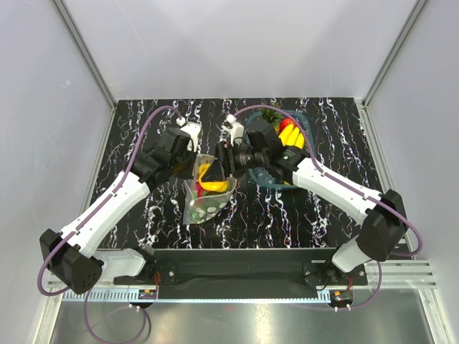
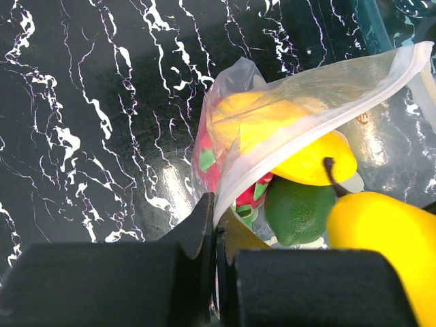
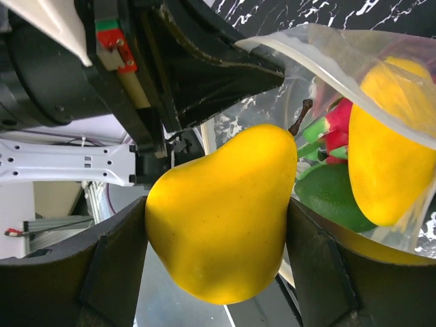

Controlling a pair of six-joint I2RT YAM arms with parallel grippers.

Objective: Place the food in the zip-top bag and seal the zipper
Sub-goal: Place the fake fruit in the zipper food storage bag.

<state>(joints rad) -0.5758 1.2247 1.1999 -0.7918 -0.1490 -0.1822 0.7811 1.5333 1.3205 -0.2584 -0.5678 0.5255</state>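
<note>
— The zip-top bag (image 2: 320, 95) is held up by its upper edge, carrying a dragon fruit (image 2: 210, 163) and a yellow fruit (image 2: 262, 119); a green fruit (image 2: 300, 211) is sitting at its mouth.
— And the tools?
— The left tool (image 2: 216, 225) is pinching the bag's upper edge, fully closed. The right tool (image 3: 218, 255) is gripping a yellow pear (image 3: 225, 197), jaws wide, beside the mouth. White walls (image 1: 237, 43) are enclosing the black marbled table.

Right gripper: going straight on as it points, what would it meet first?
Its yellow toy pear would probably touch the round green fruit at the mouth of the clear plastic bag first; depth unclear.
</note>
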